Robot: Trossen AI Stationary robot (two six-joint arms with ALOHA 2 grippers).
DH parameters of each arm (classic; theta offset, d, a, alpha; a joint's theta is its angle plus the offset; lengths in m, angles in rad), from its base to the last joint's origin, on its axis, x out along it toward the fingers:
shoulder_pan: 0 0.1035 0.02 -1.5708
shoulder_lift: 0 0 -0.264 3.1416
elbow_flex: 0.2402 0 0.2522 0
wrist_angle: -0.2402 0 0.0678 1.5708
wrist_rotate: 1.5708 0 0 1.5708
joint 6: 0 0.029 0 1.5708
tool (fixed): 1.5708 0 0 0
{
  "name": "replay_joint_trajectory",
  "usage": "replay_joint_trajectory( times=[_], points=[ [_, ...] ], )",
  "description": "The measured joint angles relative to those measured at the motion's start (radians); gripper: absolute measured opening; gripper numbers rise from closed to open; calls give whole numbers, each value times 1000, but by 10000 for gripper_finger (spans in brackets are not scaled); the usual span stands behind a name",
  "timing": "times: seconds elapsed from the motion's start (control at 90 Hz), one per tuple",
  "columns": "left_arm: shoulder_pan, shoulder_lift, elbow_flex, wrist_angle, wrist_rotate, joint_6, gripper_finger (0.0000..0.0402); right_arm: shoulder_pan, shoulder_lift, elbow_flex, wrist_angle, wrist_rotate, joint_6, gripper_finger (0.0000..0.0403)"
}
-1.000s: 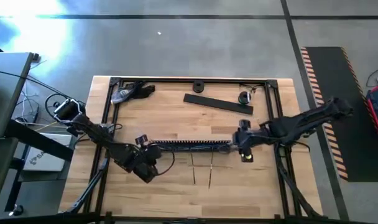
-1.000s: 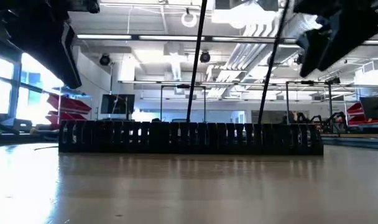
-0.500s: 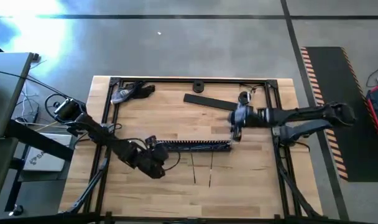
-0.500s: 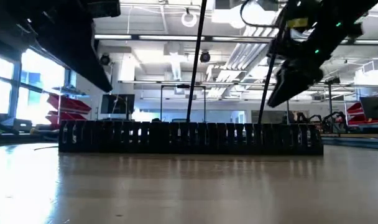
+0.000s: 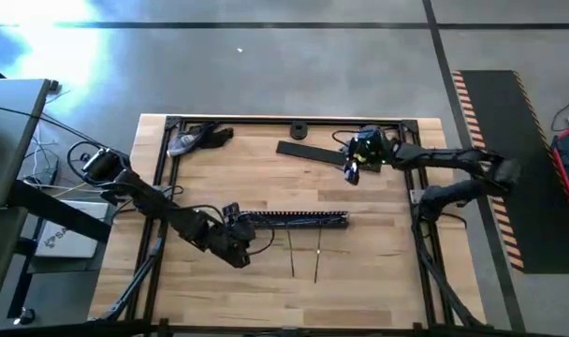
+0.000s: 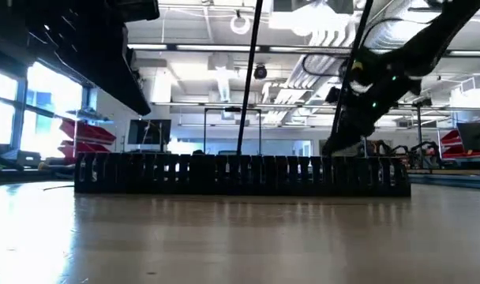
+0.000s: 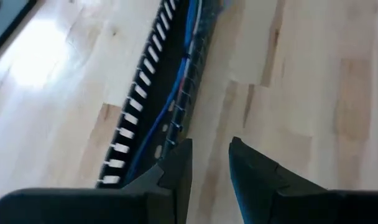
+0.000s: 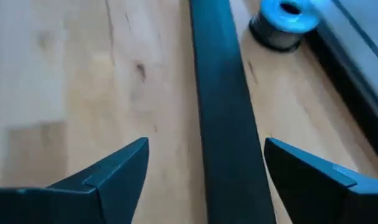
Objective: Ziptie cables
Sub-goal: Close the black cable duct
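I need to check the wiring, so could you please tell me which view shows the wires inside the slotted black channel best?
The left wrist view: blue and reddish wires show inside the slotted channel. The high view shows only the channel; the low view only its side wall; the right wrist view shows neither.

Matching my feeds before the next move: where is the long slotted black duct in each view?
High: slotted duct lies across the table's middle, left hand at its left end.
Low: dark slotted wall across the picture.
Left wrist: runs diagonally, blue wires inside.
Right wrist: not in it; that bar is the plain flat strip.
Shared landmark: the wooden table.
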Motion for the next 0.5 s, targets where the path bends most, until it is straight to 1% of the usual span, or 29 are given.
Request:
replay_joint_trajectory(
  times=[0.078, 0.189, 0.311, 0.378, 0.5],
  points=[
    [7, 0, 0, 0, 0, 2, 85, -33, 82, 32, 49, -15, -49, 313],
    [14, 0, 0, 4, 0, 21, 85, -95, 192, 96, 43, -54, -60, 314],
    [21, 0, 0, 10, 1, 28, 85, -150, 296, 145, 17, -151, -71, 314],
    [22, 0, 0, 11, 0, 28, 85, -152, 305, 171, -22, -148, -114, 314],
    [22, 0, 0, 10, 4, 28, 85, -145, 305, 181, -71, -156, -141, 313]
  ],
)
